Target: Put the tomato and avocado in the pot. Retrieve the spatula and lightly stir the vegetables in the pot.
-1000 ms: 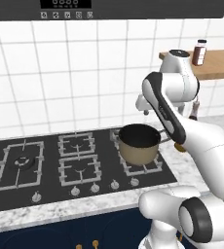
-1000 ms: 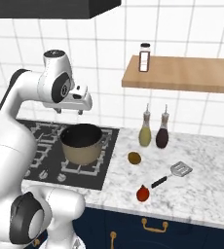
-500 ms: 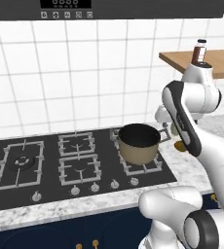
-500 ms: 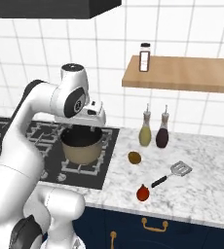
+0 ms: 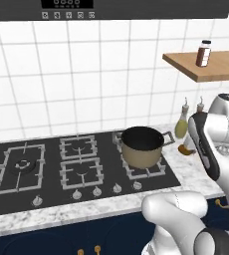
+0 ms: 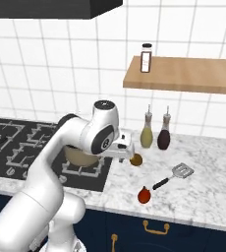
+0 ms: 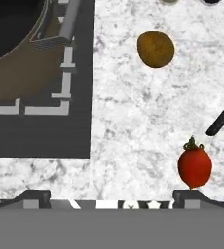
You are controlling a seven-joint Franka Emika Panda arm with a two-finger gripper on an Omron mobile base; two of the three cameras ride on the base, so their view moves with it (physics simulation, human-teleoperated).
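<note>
Tomato [image 7: 195,167] near counter's [image 7: 133,126] front edge

pot [image 5: 142,146] on stove [image 5: 47,169]; tomato [image 6: 144,195] before avocado [image 6: 136,159]

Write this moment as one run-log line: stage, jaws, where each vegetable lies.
stage: reaching over counter | jaws: open, empty | tomato: on counter | avocado: on counter beside hob | pot: on burner, no vegetables yet

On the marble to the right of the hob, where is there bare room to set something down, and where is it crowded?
Bare marble lies between the hob edge, the avocado and the tomato, and along the front edge left of the tomato. It is tighter at the back, where two bottles stand by the wall, and to the right, where the spatula lies close to the tomato.
</note>
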